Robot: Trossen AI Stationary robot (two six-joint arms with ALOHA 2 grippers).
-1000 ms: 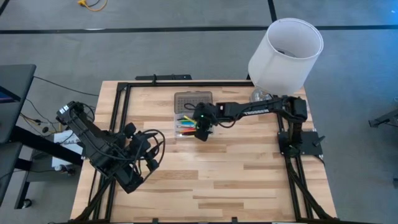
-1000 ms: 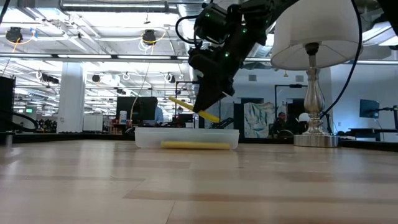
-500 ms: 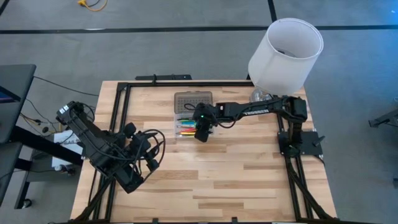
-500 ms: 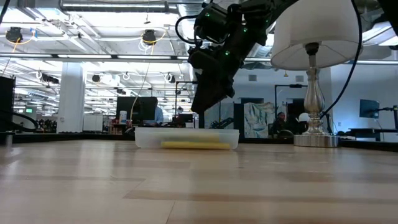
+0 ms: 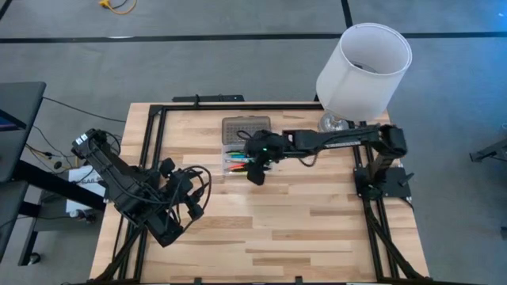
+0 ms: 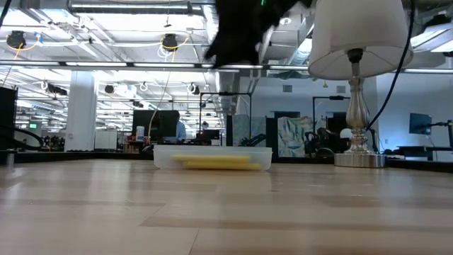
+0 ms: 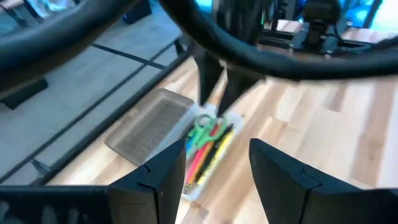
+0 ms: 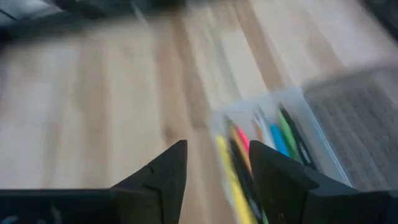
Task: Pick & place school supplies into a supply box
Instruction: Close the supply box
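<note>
The wooden bench (image 5: 261, 229) is seen from above inside a black frame, with a white lamp (image 5: 363, 70) standing at its far right corner. No loose supplies are visible on the bench surface.

The left arm is parked at the near left edge; the left end effector (image 7: 214, 171) is part open and holds nothing.

The right arm reaches across from the right side; the right end effector (image 5: 255, 170) hangs above the near edge of the supply box (image 5: 238, 158). Its fingers stand apart in the right wrist view with nothing between them.

The supply box lies at the bench's far centre, its grey dotted lid (image 5: 246, 127) folded open behind the clear base. The school supplies (image 7: 208, 146) lie inside the base: green-handled scissors, and pens in pink, red, yellow and black. A yellow pen (image 6: 212, 163) is seen lying flat in the base in the low view.

Risk, as judged: the right end effector is well above the base, but if it comes down again a sideways move could catch the box wall and shift or tip it. The open lid could be struck likewise.
</note>
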